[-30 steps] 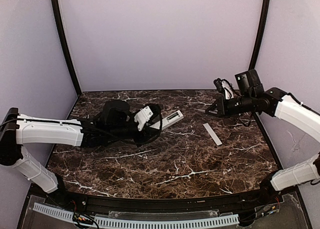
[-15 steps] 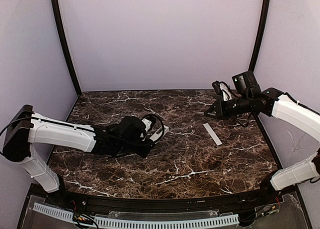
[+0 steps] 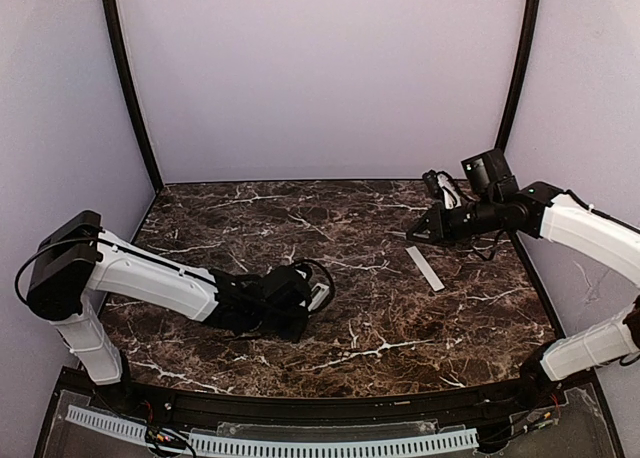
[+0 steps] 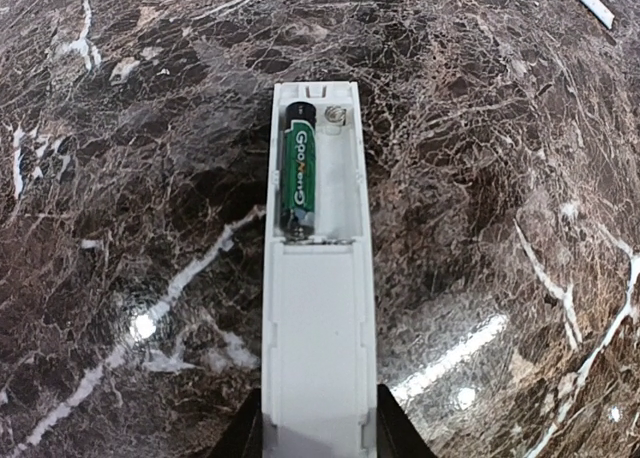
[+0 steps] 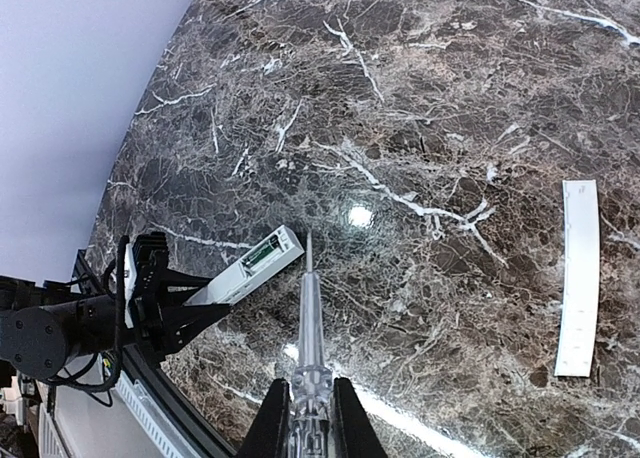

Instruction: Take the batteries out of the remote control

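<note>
remote control [image 4: 318, 308]: back side up, left of centre on the counter [image 4: 520, 178], toward the near edge. Can't tell if it rests on the marble or hangs just above it. Compartment at the far end is open. One green battery [image 4: 298, 181] sits in the left slot; right slot [image 4: 338, 178] is empty, metal contact showing. I'd call it half done.

Handling: light, stiff plastic shell with smooth sides. Likely slippery under a side pinch, and it'll twist if pried off-axis. Best hold is across the long edges on the solid half, away from the compartment. The left end effector [image 4: 320, 442] has it exactly there: fingers [image 4: 245, 440] clamped on both long edges at the closed end, compartment fully exposed.

Battery is a small hard cylinder, seated flush, with no room to pinch. Lever it up from one end; expect it to pop and roll.

right end effector [image 5: 310, 426]: pinching a slim clear pointed tool [image 5: 308, 318], tip aimed toward the remote, apart from it.

cover [image 5: 578, 278]: flat pale strip on the counter, right side, touching neither arm.
</note>
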`<action>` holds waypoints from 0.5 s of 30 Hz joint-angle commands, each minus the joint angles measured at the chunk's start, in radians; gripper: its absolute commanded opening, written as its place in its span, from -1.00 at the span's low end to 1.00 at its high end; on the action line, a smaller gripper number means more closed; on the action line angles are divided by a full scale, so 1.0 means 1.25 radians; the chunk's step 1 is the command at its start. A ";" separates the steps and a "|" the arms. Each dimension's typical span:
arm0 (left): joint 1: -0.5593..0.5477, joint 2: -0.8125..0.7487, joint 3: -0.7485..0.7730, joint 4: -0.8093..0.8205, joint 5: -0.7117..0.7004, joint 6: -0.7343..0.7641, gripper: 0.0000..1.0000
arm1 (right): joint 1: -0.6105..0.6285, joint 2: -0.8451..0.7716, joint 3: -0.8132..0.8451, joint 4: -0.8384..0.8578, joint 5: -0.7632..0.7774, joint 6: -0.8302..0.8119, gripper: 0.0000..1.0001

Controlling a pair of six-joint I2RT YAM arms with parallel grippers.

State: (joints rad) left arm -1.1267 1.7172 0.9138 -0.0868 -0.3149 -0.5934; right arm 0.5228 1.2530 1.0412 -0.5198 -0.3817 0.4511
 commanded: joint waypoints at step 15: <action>-0.008 0.041 -0.036 0.003 0.075 0.026 -0.22 | -0.003 -0.006 -0.040 0.042 -0.041 0.049 -1.00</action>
State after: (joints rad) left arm -1.1316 1.7466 0.9016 -0.0528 -0.2890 -0.5823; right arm 0.5228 1.2530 1.0183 -0.5125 -0.4007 0.4778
